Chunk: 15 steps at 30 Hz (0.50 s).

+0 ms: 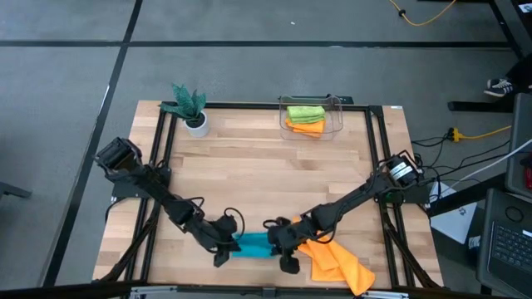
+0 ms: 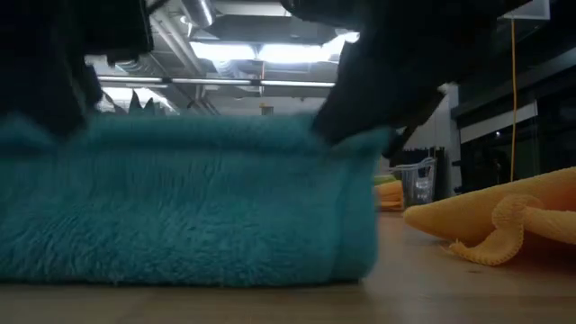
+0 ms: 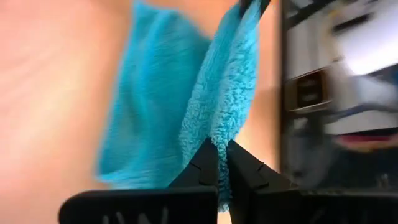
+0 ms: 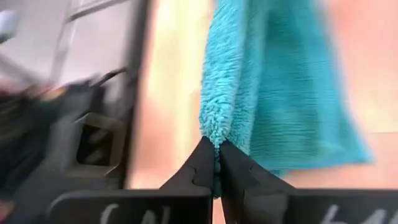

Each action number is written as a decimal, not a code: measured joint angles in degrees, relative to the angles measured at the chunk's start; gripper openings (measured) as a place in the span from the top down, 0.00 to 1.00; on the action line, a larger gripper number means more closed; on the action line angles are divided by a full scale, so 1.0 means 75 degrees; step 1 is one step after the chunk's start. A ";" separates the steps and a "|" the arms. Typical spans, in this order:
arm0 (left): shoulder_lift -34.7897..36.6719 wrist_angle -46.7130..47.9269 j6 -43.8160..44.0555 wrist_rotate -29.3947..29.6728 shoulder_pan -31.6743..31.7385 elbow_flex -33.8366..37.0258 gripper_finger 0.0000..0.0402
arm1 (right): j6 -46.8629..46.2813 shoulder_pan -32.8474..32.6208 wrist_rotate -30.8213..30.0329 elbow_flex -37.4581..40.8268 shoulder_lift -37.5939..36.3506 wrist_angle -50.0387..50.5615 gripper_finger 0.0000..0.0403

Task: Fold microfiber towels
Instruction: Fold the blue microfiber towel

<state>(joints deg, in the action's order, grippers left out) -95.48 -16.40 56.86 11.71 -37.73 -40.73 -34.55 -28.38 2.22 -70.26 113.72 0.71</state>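
A: Where's the fluffy teal-blue microfiber towel (image 1: 251, 244)?
B: At the wooden tabletop's (image 1: 266, 166) near edge, left hand (image 3: 222, 147) and right hand (image 4: 216, 145) each clamped on its folded edge.
A: Room alongside?
B: A crumpled orange microfiber towel (image 1: 337, 262) lies just beside.

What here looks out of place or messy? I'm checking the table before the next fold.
The orange towel lies crumpled at the table's near edge, one corner at or past that edge, beside the teal towel that the left gripper and right gripper pinch. Nothing else stands out.
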 joint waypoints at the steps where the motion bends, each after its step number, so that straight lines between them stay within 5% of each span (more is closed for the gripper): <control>1: 0.0000 0.0278 0.0009 0.0025 0.0051 0.0000 1.00 | -0.0155 0.0012 -0.0502 -0.0001 0.0028 0.0062 0.98; 6: -0.0156 0.0992 0.0163 0.0130 0.0303 0.0023 1.00 | -0.0371 0.0089 -0.1461 0.0003 0.0326 0.0332 0.98; 15: -0.0449 0.0898 0.0061 0.0008 0.0430 0.0009 1.00 | -0.0386 0.0322 -0.1664 -0.0016 0.0707 0.0152 0.98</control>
<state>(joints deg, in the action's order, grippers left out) -98.85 -9.66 57.32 11.77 -34.50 -40.66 -37.45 -25.97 -10.26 -70.38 119.02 1.85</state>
